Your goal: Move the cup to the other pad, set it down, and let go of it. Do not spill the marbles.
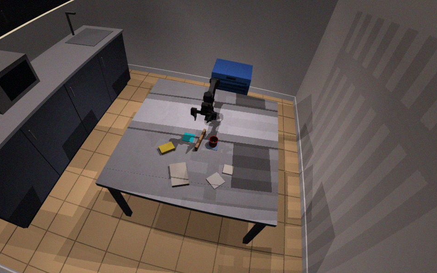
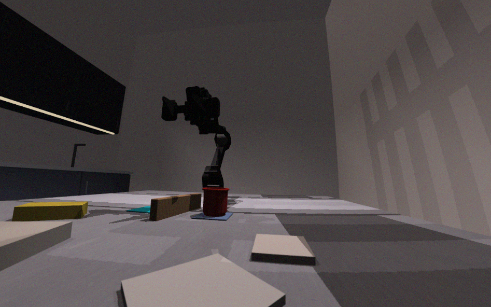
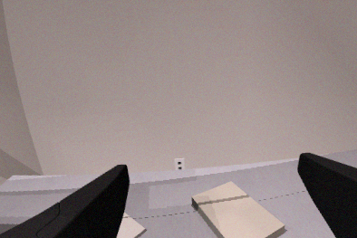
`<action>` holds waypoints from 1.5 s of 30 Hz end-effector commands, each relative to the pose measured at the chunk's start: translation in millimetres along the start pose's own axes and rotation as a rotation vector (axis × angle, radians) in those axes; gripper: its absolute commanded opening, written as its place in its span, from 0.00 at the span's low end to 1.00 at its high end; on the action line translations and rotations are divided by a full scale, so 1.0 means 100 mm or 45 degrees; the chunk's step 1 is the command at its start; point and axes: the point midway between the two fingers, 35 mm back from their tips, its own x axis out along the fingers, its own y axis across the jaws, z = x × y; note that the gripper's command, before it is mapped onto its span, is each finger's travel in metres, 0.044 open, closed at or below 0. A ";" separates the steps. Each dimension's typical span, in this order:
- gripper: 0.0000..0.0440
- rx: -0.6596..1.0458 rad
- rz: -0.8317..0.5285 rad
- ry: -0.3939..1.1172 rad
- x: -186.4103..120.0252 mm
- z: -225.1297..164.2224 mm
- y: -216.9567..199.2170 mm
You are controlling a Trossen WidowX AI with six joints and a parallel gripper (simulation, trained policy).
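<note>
My jaws (image 1: 201, 117) stand wide open, with nothing between them, raised above the tabletop (image 1: 138, 152) (image 2: 98, 244) (image 3: 172, 196) and well apart from the cup. The red cup (image 1: 213, 140) (image 2: 214, 202) is upright on the blue pad (image 1: 212, 148) (image 2: 222, 217). A low wooden bar (image 1: 199, 140) (image 2: 174, 206) stands between it and the cyan pad (image 1: 188, 137) (image 2: 140, 209), which bears nothing. If the cyan pad is the goal, as I judge, the carry is all still to do: grip the cup, lift it over or around the bar, set it down, let go. The cup is open at the top. Its inside is dark, with a small yellowish glint; I cannot tell how many marbles it holds. I see none spilled near it.
</note>
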 end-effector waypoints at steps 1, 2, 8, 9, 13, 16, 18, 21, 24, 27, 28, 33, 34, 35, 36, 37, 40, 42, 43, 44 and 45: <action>0.85 0.000 0.003 0.001 0.00 0.01 0.01; 0.79 0.000 0.006 0.005 0.00 0.01 0.01; 0.43 0.011 0.020 0.047 0.01 0.02 0.05; 0.37 0.015 0.022 0.057 0.01 0.02 0.06; 0.16 0.037 0.030 0.101 0.03 0.01 0.09; 0.15 0.063 0.040 0.139 0.04 0.00 0.12; 0.15 0.084 0.049 0.165 0.05 0.00 0.15; 0.19 0.119 0.061 0.207 0.07 0.00 0.19; 0.21 0.155 0.072 0.251 0.09 0.00 0.23; 0.23 0.193 0.082 0.297 0.11 -0.01 0.28; 0.23 0.206 0.084 0.312 0.11 -0.01 0.29; 0.24 0.271 0.094 0.393 0.14 -0.02 0.36; 0.24 0.285 0.095 0.409 0.14 -0.03 0.38; 0.24 0.298 0.096 0.426 0.14 -0.03 0.39; 0.24 0.312 0.096 0.443 0.15 -0.03 0.41; 0.25 0.326 0.096 0.459 0.15 -0.03 0.42; 0.25 0.368 0.096 0.511 0.16 -0.05 0.46; 0.25 0.396 0.094 0.546 0.16 -0.05 0.49; 0.26 0.410 0.093 0.563 0.16 -0.06 0.51; 0.26 0.425 0.091 0.581 0.16 -0.06 0.52; 0.26 0.439 0.089 0.599 0.17 -0.07 0.54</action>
